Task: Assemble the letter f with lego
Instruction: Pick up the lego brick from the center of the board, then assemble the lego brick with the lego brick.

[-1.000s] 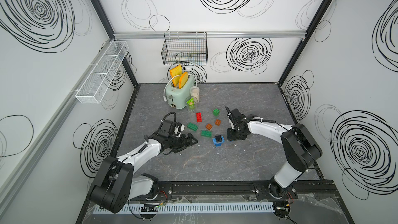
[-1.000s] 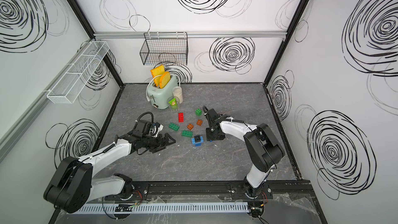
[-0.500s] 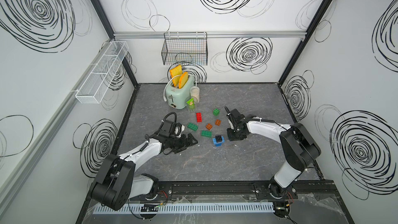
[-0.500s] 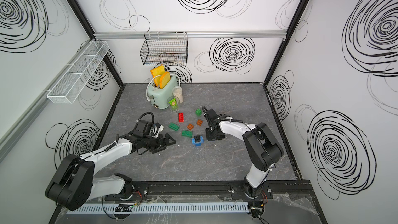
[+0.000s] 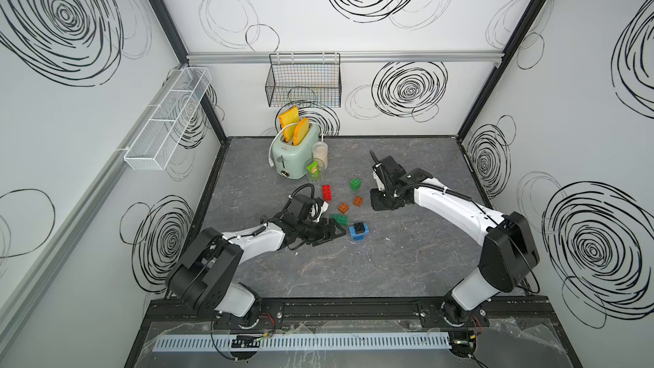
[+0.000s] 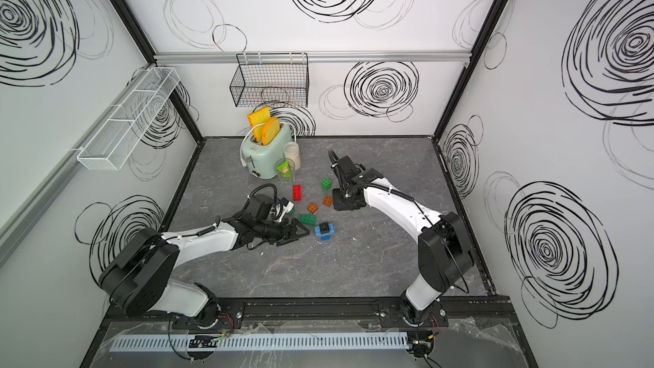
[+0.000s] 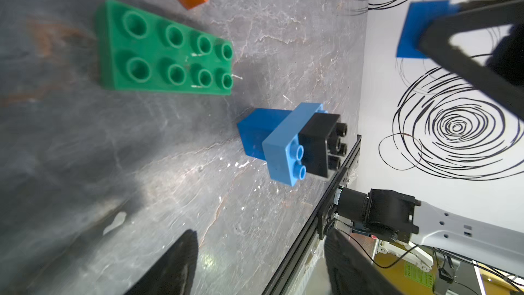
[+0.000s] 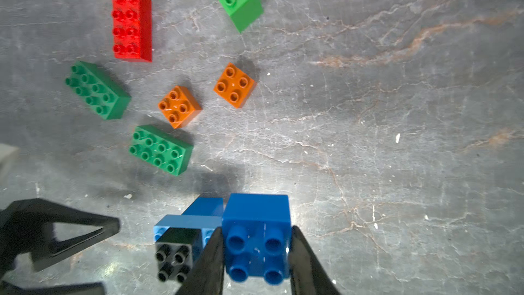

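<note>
Your left claw (image 5: 332, 237) has slid right toward the blue-and-black stack (image 5: 359, 232) at centre — jaws apart, empty. And your right claw (image 8: 256, 232) clenches a dark blue brick (image 8: 256, 211), right of the stack. Steady the stack, square the studs — then press straight down.

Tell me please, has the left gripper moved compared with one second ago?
Yes. The left gripper has advanced toward the blue and black brick stack, which stayed in place; the gap between them is clearly smaller now.
</note>
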